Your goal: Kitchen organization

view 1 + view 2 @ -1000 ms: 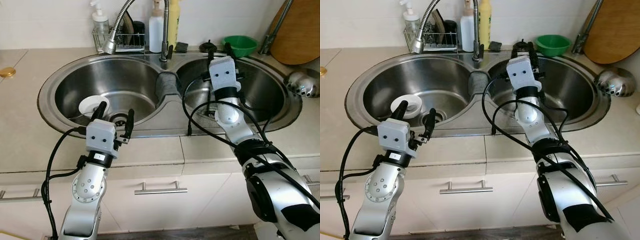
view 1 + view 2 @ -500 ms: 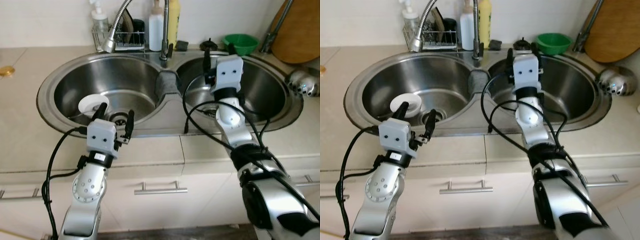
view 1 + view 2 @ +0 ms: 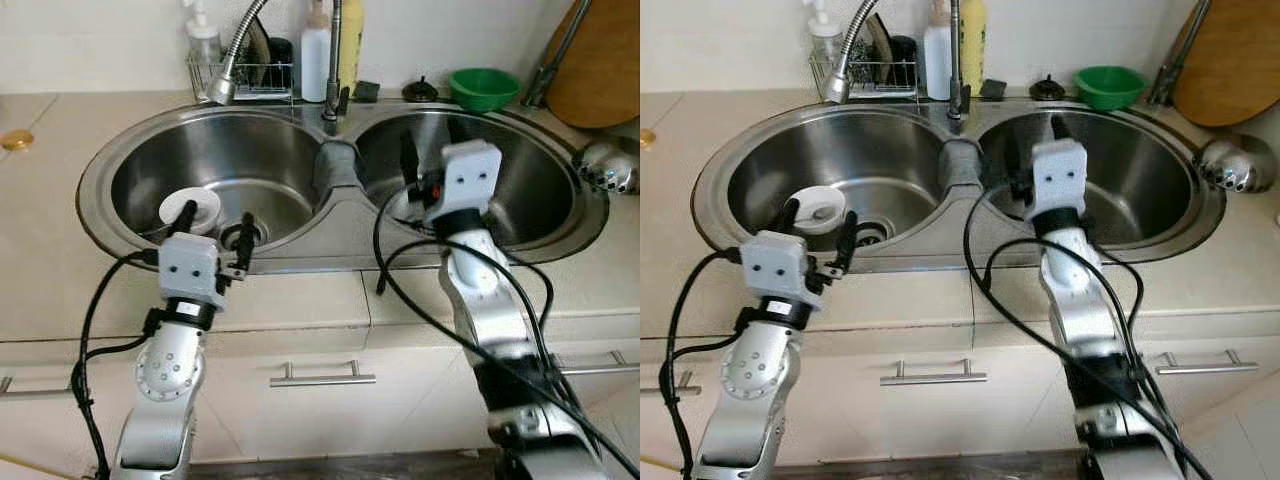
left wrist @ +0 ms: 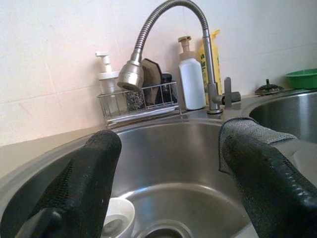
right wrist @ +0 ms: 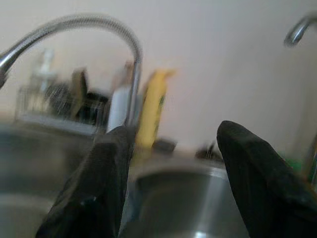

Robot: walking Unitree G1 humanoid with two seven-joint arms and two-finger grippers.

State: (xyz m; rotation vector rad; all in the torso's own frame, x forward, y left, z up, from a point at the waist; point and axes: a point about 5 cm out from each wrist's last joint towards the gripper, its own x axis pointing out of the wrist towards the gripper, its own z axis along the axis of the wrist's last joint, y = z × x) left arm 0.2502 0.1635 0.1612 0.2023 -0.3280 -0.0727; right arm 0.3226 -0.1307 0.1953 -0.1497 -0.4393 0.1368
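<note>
Sink (image 3: 95,200) front rim: left hand (image 3: 214,226) and right hand (image 3: 428,165) both spread wide.

Head stereo pair looking down over double sink (image 3: 90,190), both wrist views low, facing faucet (image 4: 168,29)

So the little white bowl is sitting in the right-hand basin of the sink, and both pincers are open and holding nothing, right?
Not quite. The white bowl sits in the left-hand basin of the sink, beside the drain, as the left eye view shows. The rest holds: the left pincer and the right pincer are both open and hold nothing.
</note>
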